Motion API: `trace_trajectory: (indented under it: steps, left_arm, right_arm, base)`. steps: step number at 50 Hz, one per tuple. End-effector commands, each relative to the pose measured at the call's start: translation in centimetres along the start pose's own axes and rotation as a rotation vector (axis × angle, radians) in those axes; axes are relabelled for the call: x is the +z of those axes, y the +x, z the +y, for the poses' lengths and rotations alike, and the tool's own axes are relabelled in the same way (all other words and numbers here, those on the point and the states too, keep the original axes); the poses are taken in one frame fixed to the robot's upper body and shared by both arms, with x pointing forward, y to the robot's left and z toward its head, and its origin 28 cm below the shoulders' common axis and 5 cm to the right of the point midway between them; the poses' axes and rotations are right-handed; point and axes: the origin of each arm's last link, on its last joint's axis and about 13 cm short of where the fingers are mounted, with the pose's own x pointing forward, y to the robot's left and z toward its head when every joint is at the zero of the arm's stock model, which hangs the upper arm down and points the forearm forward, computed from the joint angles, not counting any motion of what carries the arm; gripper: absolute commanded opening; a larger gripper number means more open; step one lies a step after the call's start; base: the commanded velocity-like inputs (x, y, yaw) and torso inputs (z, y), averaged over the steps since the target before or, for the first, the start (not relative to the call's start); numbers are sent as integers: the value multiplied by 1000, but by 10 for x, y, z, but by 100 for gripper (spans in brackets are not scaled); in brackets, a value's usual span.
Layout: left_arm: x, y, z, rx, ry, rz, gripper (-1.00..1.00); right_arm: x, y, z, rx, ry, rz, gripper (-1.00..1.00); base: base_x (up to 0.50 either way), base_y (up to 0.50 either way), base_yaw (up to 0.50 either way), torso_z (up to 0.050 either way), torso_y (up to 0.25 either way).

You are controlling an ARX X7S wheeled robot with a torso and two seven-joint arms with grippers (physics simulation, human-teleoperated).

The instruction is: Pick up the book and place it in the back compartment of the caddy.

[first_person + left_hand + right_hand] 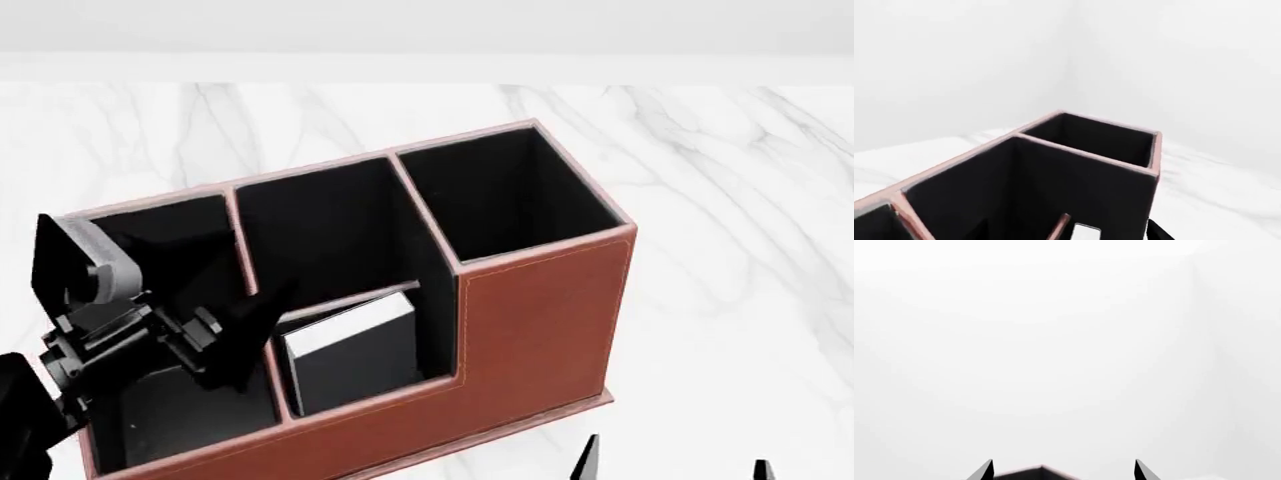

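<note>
- The book (354,350) stands tilted inside a low-walled pocket of the caddy (534,330), at the 6 o'clock side of the middle section in the head view. Its black cover faces the camera; a band of white page edges shows along its upper side.
- Judged step: placement appears done or nearly done, since the book already sits inside the front compartment (374,375). The release and withdrawal phase is in hand.
- The left gripper (227,345) reaches into the caddy at 9 o'clock of the book. Its dark fingers end just beside the book; contact cannot be confirmed, and whether they are spread or closed cannot be told.
- Next move, as a judgement: confirm release, then lift the left arm straight up, clear of the partition walls.
- The right gripper (1064,471) shows two finger tips set apart, holding nothing, low at 5 o'clock of the caddy.
- The caddy rests on the white marbled desk (747,200).
</note>
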Motion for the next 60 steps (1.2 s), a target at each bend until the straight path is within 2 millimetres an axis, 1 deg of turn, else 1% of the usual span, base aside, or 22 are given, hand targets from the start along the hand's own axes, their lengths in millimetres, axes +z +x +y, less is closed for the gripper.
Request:
trace_trajectory:
  steps: [1, 4, 5, 8, 11, 13, 16, 20, 26, 30, 33, 35, 36, 39, 42, 43, 45, 48, 51, 60]
  left_arm:
    - [-1, -60, -47, 73, -15, -58, 100]
    - [-2, -70, -57, 85, 4, -44, 100]
    - [-4, -75, -63, 81, 22, -58, 100]
    - [-7, -80, -69, 98, 58, -45, 100]
    - [-5, -85, -75, 92, 58, -52, 100]
    - [1, -92, -81, 95, 68, -84, 100]
    - [5, -97, -86, 114, 86, -110, 100]
    - [16, -106, -99, 124, 124, -158, 100]
    - [35, -116, -113, 113, 164, -227, 100]
    - [51, -120, -120, 114, 199, -273, 100]
    - [59, -121, -123, 116, 209, -291, 100]
    - [60, -122, -124, 116, 213, -296, 100]
    - [67, -123, -129, 110, 231, -316, 100]
    - [74, -125, -133, 105, 245, -332, 100]
    - [85, -128, -139, 97, 266, -361, 100]
    - [85, -128, -139, 97, 266, -361, 100]
    - [92, -129, -142, 92, 282, -377, 100]
    - [96, -130, -144, 91, 292, -386, 100]
    - [106, -132, -149, 86, 319, -412, 100]
    - [117, -136, -157, 86, 367, -438, 100]
  right_arm:
    - [-2, -2, 5, 28, -15, 8, 100]
    - [-5, -2, 8, 46, -27, 16, 100]
    - [-6, -1, 10, 54, -33, 22, 100]
    - [-7, 0, 11, 61, -36, 22, 100]
    - [-9, 3, 11, 60, -40, 25, 100]
    - [-8, 8, 11, 56, -44, 22, 100]
    - [-7, 13, 12, 57, -52, 17, 100]
    - [0, 23, 15, 58, -59, -5, 100]
    - [15, 34, 18, 62, -66, -48, 100]
    - [30, 43, 19, 58, -67, -91, 100]
    - [37, 46, 21, 59, -64, -112, 100]
    - [39, 47, 21, 59, -65, -116, 100]
    - [47, 50, 22, 58, -55, -138, 100]
    - [53, 52, 24, 59, -50, -159, 100]
    - [66, 56, 26, 61, -51, -200, 100]
    - [66, 56, 26, 61, -51, -200, 100]
    - [77, 60, 28, 66, -81, -248, 100]
    - [86, 62, 29, 66, -84, -272, 100]
    - [98, 66, 31, 63, -84, -313, 100]
    - [116, 65, 29, 54, -79, -370, 100]
  base:
    - [0, 0, 0, 0, 0]
    - [0, 0, 0, 0, 0]
    - [0, 0, 0, 0, 0]
    - [0, 0, 0, 0, 0]
    - [0, 0, 0, 0, 0]
    - [0, 0, 0, 0, 0]
    - [0, 0, 0, 0, 0]
    - [0, 0, 0, 0, 0]
    - [0, 0, 0, 0, 0]
    - [0, 0, 0, 0, 0]
    - [0, 0, 0, 0, 0]
    - [0, 0, 0, 0, 0]
    - [0, 0, 0, 0, 0]
    - [0, 0, 0, 0, 0]
    - [0, 0, 0, 0, 0]
    - [0, 0, 0, 0, 0]
    - [0, 0, 0, 0, 0]
    - [0, 0, 0, 0, 0]
    - [0, 0, 0, 0, 0]
    - [0, 0, 0, 0, 0]
